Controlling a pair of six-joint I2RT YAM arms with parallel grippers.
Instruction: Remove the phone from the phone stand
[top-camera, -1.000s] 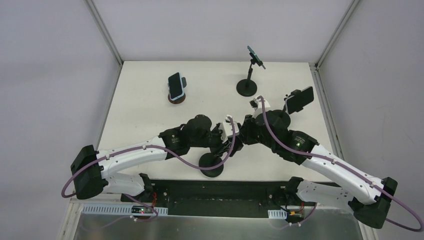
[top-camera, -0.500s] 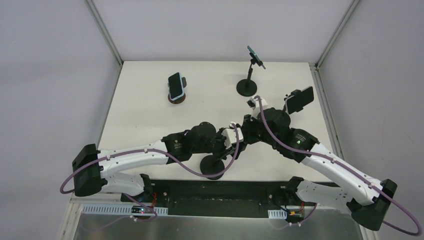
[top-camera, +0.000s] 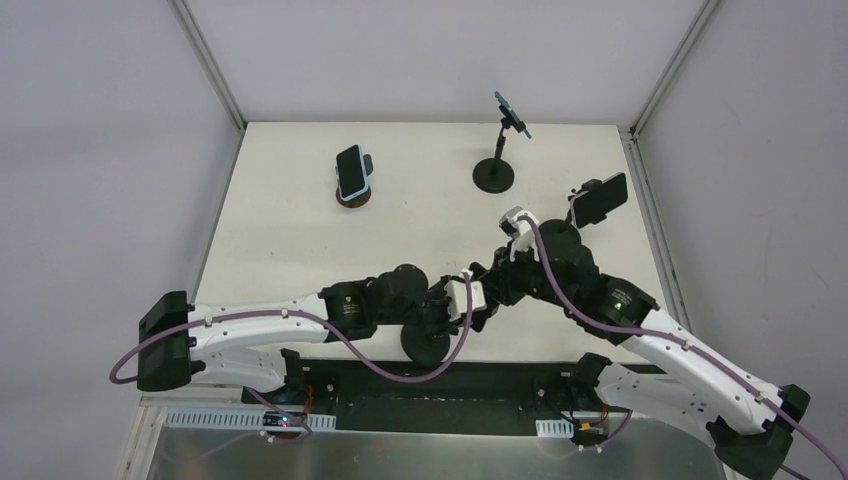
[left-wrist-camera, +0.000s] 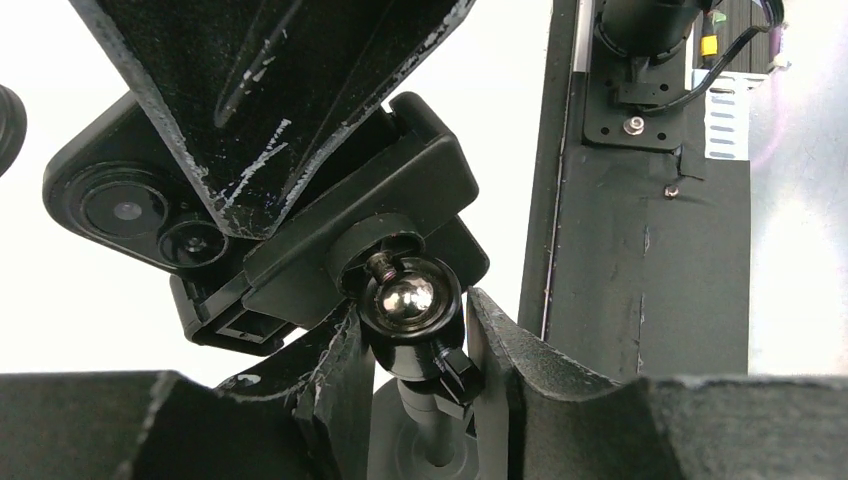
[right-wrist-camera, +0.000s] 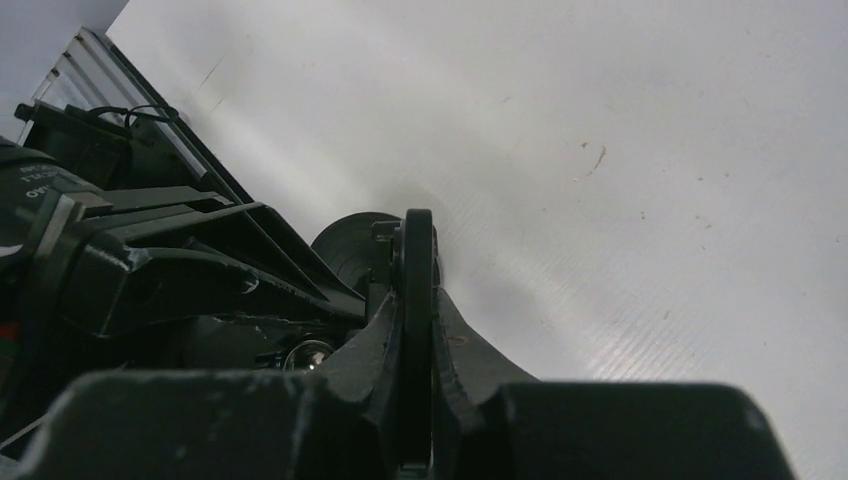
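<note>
The job looked only begun. The phone (left-wrist-camera: 120, 205) sat in the clamp (left-wrist-camera: 380, 190) at the top of the phone stand (top-camera: 425, 346), which stood at the near edge of the bench (top-camera: 290, 240), and nothing had come free yet. Both grips seemed to be in place, though. The left fingers (left-wrist-camera: 520, 360) were closed around the stand at its ball joint (left-wrist-camera: 410, 295), bracing it. The right fingers (right-wrist-camera: 465, 345) were pinched on the phone's thin edge just above the stand. What remained, I judged, was the pull itself: drawing the phone out of the clamp while the stand was held down, then setting it aside.

From overhead, the two arms crossed over the stand and hid the phone and both grips. Only the round base showed, with three other stands (top-camera: 352, 175) well beyond it. The left wrist camera alone showed the clamp around the phone, and the phone's lenses. The right wrist camera gave the phone edge-on between its fingers, which no other view made plain.
</note>
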